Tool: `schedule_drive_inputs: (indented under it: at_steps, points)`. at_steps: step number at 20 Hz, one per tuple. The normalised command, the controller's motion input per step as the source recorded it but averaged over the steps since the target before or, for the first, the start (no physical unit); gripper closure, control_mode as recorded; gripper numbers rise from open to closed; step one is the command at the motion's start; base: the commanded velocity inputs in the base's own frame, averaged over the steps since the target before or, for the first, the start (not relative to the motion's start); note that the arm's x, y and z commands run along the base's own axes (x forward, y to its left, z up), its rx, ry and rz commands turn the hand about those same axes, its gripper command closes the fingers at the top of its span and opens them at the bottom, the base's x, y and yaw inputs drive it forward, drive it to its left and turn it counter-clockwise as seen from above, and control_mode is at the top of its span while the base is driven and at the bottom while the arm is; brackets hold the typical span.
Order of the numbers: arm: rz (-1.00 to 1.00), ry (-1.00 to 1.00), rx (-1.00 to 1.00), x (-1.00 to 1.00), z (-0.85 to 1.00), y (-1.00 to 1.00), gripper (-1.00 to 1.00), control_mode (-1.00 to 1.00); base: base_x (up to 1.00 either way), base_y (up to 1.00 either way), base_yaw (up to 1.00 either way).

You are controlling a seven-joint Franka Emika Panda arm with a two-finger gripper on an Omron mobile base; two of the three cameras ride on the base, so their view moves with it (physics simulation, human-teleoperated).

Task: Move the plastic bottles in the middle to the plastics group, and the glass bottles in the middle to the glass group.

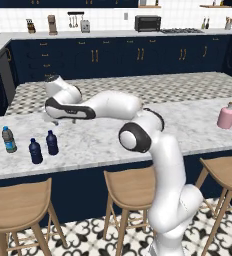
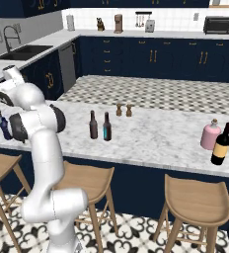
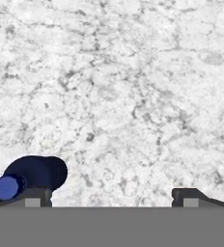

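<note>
Left base view: two navy plastic bottles (image 1: 36, 151) stand beside the clear labelled bottle (image 1: 8, 139) on the desk (image 1: 103, 140), so the plastics look grouped.

Right base view: glass bottles (image 2: 93, 125) wait mid-desk, well apart from the pink bottle (image 2: 210, 134).

Hand view: pincer (image 3: 111, 197) wide, empty, with a navy bottle at its left fingertip (image 3: 35, 196) — looks just let go.

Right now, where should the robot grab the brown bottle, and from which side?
Probably its wide body, below the thin neck. The brown bottle stands upright, so a sideways grip fits. Come from the side away from the teal-label bottle, which stands close beside it. Put one finger in front and one behind, so the neighbour isn't bumped.
</note>
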Motion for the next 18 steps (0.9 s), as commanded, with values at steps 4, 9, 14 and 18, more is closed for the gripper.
schedule_drive_inputs:
  at_steps: [4,9,14,18]
  points:
    - [0.08,0.00,0.00,-0.34,0.15,-0.86,-1.00,-1.00,0.00,0.00,0.00]
    - [0.12,-0.01,0.01,-0.49,0.12,-0.96,-1.00,-1.00,0.00,0.00,0.00]
    - [0.13,-0.01,0.07,-0.35,0.15,-0.99,-1.00,-1.00,0.00,0.00,0.00]
    - [0.11,0.00,0.08,-0.18,0.10,-0.98,-1.00,-1.00,0.00,0.00,0.00]
